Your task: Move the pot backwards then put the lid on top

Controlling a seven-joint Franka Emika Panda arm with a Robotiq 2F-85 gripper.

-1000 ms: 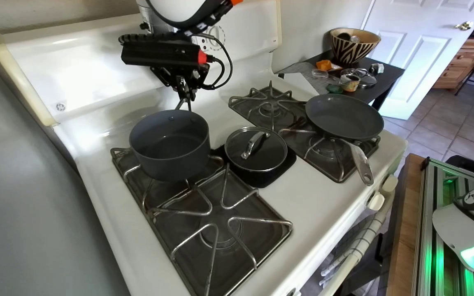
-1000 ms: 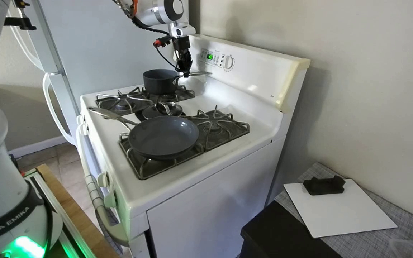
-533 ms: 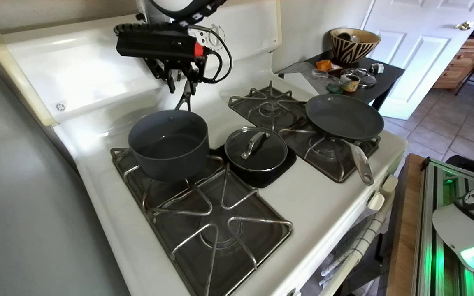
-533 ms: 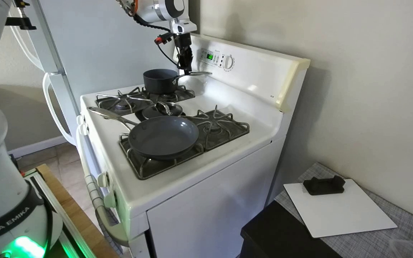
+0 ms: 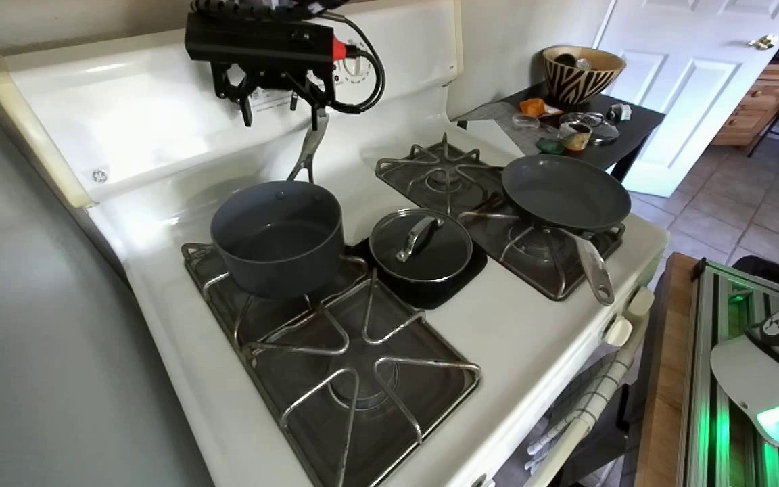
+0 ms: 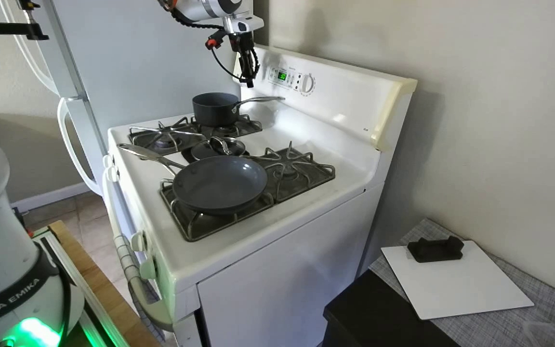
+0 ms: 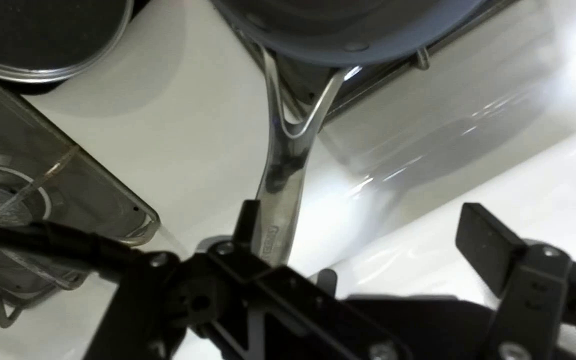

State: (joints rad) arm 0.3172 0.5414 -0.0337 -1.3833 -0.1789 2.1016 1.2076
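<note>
Downward hangs the gripper (image 5: 281, 120) — fingers (image 7: 488, 245) spread — above the handle (image 7: 281, 200) of the pot (image 5: 278, 247).

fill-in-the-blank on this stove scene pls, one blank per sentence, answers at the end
The gripper is not shut but ____, holding nothing.
In both exterior views, the lid lies ____ the pot and the shallow pan.
The pot handle points toward the ____ of the stove, not its front.
In an exterior view, the stove display glows in the colour ____.

Missing words: open; between; back; green
</note>
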